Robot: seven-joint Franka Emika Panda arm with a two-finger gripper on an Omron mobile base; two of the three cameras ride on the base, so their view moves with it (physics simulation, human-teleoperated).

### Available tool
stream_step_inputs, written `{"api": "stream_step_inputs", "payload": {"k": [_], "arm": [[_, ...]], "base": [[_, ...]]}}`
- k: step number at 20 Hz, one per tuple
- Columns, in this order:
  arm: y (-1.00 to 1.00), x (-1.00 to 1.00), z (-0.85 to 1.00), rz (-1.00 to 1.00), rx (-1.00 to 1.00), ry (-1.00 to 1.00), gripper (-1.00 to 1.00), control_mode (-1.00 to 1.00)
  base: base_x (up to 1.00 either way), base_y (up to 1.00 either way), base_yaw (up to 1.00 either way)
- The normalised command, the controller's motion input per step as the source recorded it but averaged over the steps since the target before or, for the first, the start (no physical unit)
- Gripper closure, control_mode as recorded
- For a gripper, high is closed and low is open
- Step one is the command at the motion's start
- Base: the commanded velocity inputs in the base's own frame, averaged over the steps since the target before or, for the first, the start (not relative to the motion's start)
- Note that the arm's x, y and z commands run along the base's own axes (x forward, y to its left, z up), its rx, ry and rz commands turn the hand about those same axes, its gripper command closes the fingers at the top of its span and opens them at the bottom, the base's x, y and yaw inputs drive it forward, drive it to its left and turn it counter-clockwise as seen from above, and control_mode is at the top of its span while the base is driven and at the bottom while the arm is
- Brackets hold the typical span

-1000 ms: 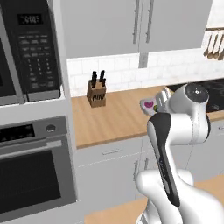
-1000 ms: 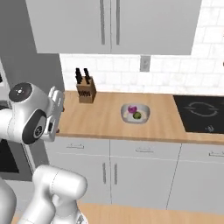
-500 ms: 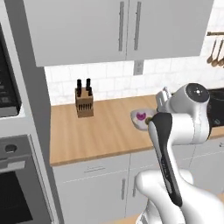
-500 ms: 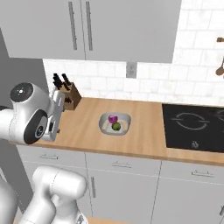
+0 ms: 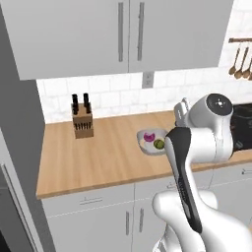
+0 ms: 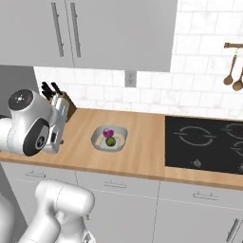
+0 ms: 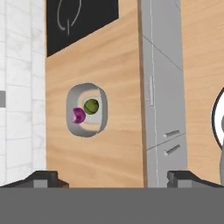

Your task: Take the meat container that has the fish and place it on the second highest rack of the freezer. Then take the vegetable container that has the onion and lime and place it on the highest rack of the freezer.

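Vegetable container (image 6: 109,138) mid-counter (image 6: 142,156), gripper (image 7: 112,177) apart, open

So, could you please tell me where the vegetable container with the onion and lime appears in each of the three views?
Left base view: vegetable container right of centre on the wooden counter, beside the arm.
Right base view: left of centre, between the knife block and the black cooktop.
Hand view: left of centre, rolled sideways.
Shared landmark: the cooktop, at the dish's far side from the knife block.

Matt wooden counter (image 6: 142,156), smooth pale vegetable container (image 6: 97,141), glossy black hob (image 6: 204,142)
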Motion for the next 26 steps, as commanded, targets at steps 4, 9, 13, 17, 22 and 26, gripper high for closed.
{"api": "stream_step_inputs", "payload": {"k": [4,9,13,17,22,26], "arm": [[0.0,0.0,0.0,0.0,0.0,0.0,-1.0,1.0],[0.0,0.0,0.0,0.0,0.0,0.0,-1.0,1.0],[0.0,0.0,0.0,0.0,0.0,0.0,-1.0,1.0],[-0.37,0.58,-0.16,0.03,0.02,0.06,-1.0,-1.0],[-0.56,0.71,-0.3,0.06,0.04,0.18,-1.0,-1.0],[-0.61,0.7,-0.49,0.19,0.0,0.28,-1.0,-1.0]], "base": [[0.47,-0.44,0.0],[0.46,-0.31,0.01],[0.41,-0.23,0.01],[0.0,0.0,0.0],[0.0,0.0,0.0],[0.0,0.0,0.0]]}}
